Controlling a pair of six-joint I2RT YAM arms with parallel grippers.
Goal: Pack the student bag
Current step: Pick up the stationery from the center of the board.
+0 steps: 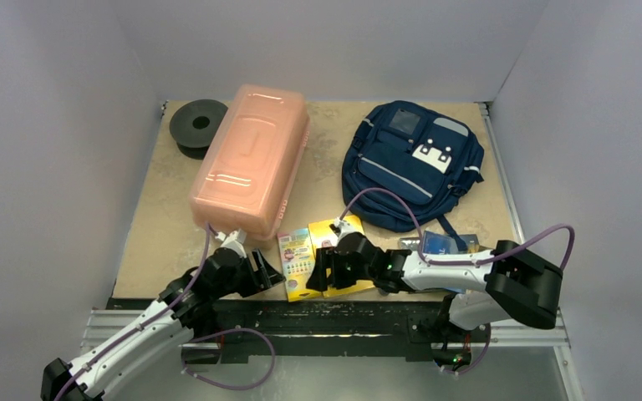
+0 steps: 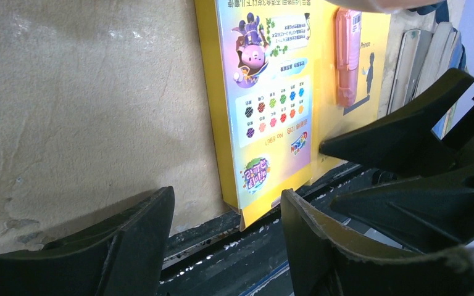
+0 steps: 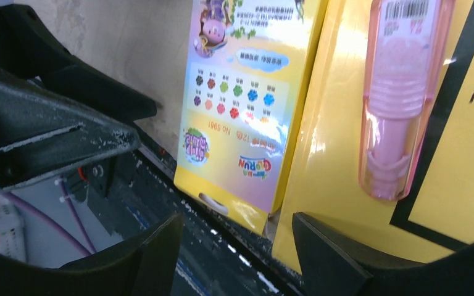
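Both the left gripper (image 1: pixel 266 274) and right gripper (image 1: pixel 322 274) are being held with jaws parted and empty beside the crayon pack (image 1: pixel 296 261), whose near edge should be pinched squarely, the bag (image 1: pixel 414 163) lying well beyond the right gripper.

**A:** Anything legible ahead of the right end effector (image 3: pixel 237 228)?

**B:** The colour pack (image 3: pixel 234 105), just beyond its fingertips, is printed upside down. It has a cartoon logo, something like "QUPRUN", and what looks like "No. 6961". The Chinese lines are too small to read.

**A:** And further right in that view?

**B:** The yellow book (image 3: pixel 463 185) shows "ittl" in black italics. The pink case (image 3: pixel 401 105) on it carries a barcode sticker (image 3: pixel 410 8) with red digits, perhaps "24".

**A:** And from the left end effector (image 2: pixel 228 203)?

**B:** "Prince" on the same book, up and to the right of its fingers.
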